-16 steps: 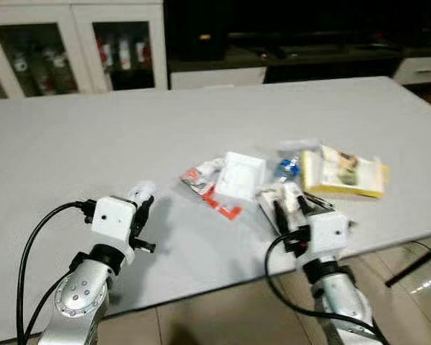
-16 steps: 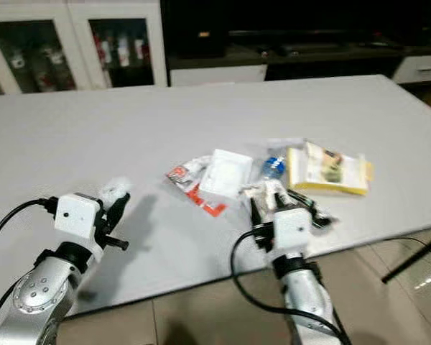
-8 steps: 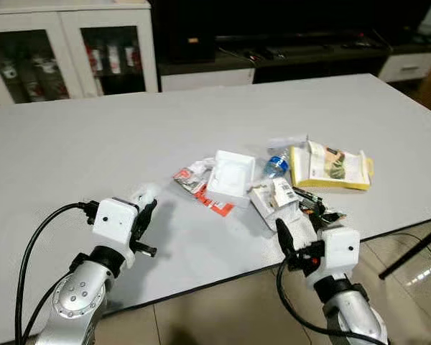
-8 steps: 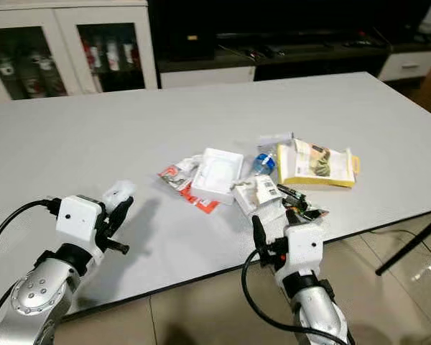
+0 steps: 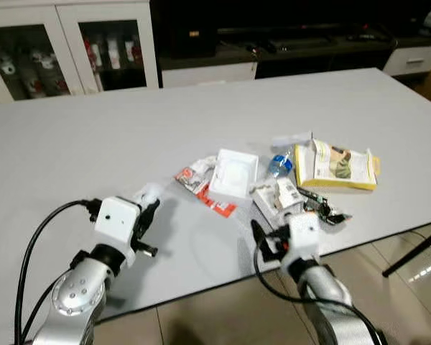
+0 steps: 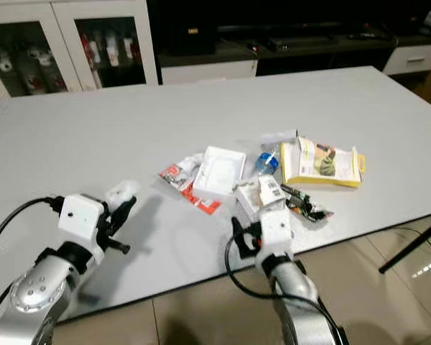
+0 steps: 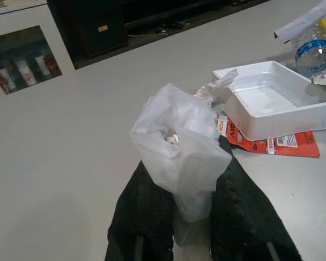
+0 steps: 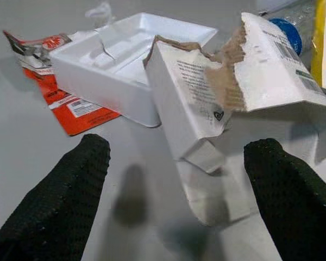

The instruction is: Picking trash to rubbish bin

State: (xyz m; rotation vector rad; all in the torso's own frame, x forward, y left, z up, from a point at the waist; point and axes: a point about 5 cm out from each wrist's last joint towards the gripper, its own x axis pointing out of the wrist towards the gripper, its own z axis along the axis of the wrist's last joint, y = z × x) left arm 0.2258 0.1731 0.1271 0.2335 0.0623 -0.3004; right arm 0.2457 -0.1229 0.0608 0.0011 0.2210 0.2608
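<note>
Spread across the wide grey surface (image 5: 93, 144), a small heap of trash sits toward the robot's right near the front edge. Largest is a yellow package (image 5: 337, 169), lying flat beside a blue-labelled plastic bottle (image 5: 279, 166). Next to it, an open white foam tray (image 5: 233, 174) holds nothing and rests partly on a red printed wrapper (image 5: 214, 205). A torn white carton (image 8: 233, 103), ripped open along its top, lies just beside the tray. The right hand (image 8: 179, 190), fingers spread wide, hovers low before that carton. The left hand (image 7: 190, 212), well apart, pinches a crumpled white plastic bag (image 7: 179, 144).
</note>
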